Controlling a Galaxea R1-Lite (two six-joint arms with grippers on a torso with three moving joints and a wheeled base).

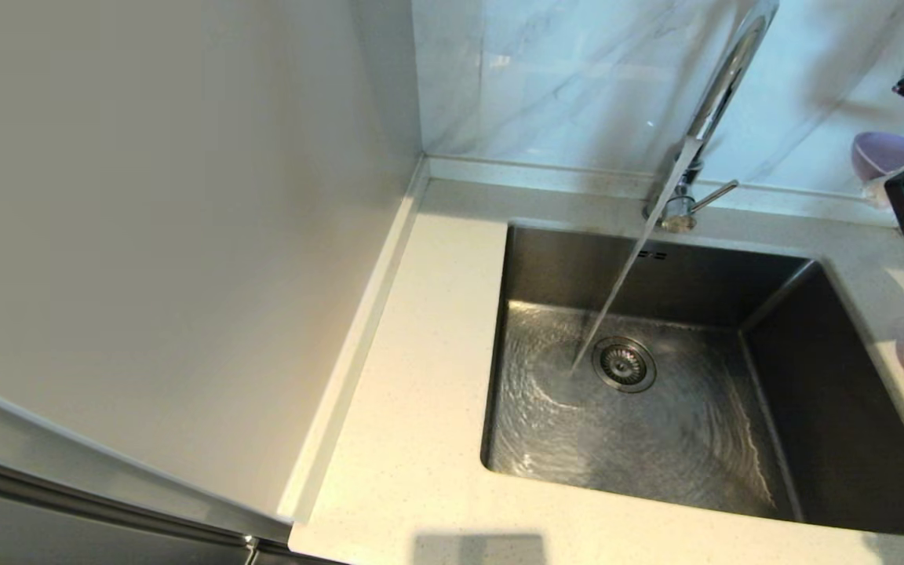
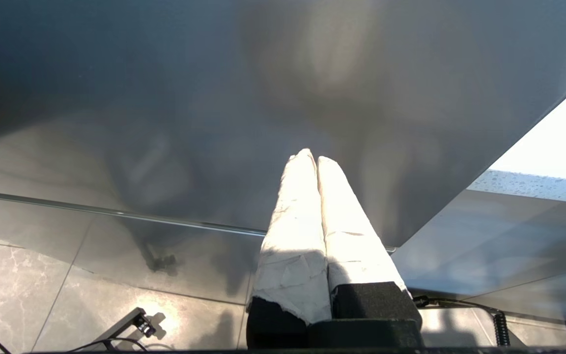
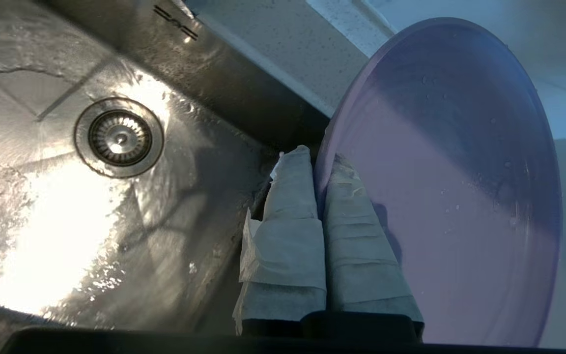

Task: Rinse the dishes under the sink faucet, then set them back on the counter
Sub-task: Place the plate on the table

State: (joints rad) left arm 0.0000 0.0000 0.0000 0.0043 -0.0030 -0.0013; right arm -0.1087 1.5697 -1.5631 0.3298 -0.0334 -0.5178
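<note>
Worktop (image 1: pixel 421 392) carries the sink (image 1: pixel 656 439), water running from the faucet (image 1: pixel 723 78) beside the drain. Right gripper (image 3: pixel 318 162), nearer arm, clamps the lilac plate (image 3: pixel 460 187) by its rim at the sink's right-rear corner, face upright; the stream lies leftward. Left gripper (image 2: pixel 311 160) hangs parked, fingers together, grasping nothing. No readable writing.

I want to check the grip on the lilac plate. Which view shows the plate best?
The right wrist view: the plate fills much of it, its rim pinched in the right claw, droplets visible. The head view shows only a sliver at the right edge behind the arm. The left wrist view shows none.
</note>
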